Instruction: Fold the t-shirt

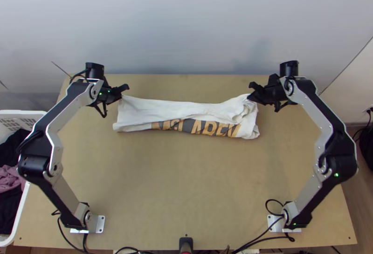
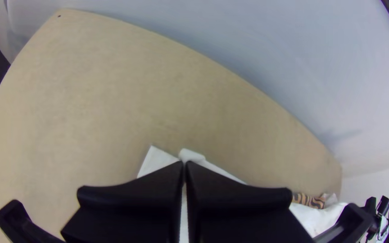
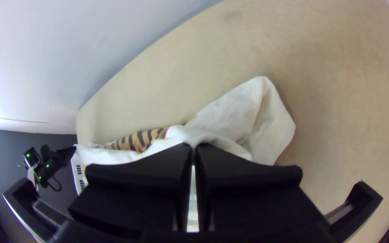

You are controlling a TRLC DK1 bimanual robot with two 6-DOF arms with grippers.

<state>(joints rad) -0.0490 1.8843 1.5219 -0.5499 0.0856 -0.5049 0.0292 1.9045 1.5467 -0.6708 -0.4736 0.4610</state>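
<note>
Reading the table as a clock face, with twelve at the far edge, I have the t-shirt lying towards twelve, folded into a long, narrow band that runs crosswise between ten and two. My left pincer is at the shirt's far corner towards eleven, clenched on the white cloth. From the left wrist view I see its two fingers pressed together, with white fabric at their tips and a small corner of it poking out just beside them.

My right pincer is at the shirt's far corner towards one, also clenched on the white cloth. In the right wrist view the fabric passes between its fingertips, and a loose, rumpled flap spreads out beyond them.

Between the two pincers the upper layer is fairly smooth, with shallow creases, while the end on the right pincer's side is bunched. Along the near side of the band a strip of the orange and dark print shows.

Out at nine o'clock, beside the table, is a white basket of dark and pink clothes. Black cables trail around five.
</note>
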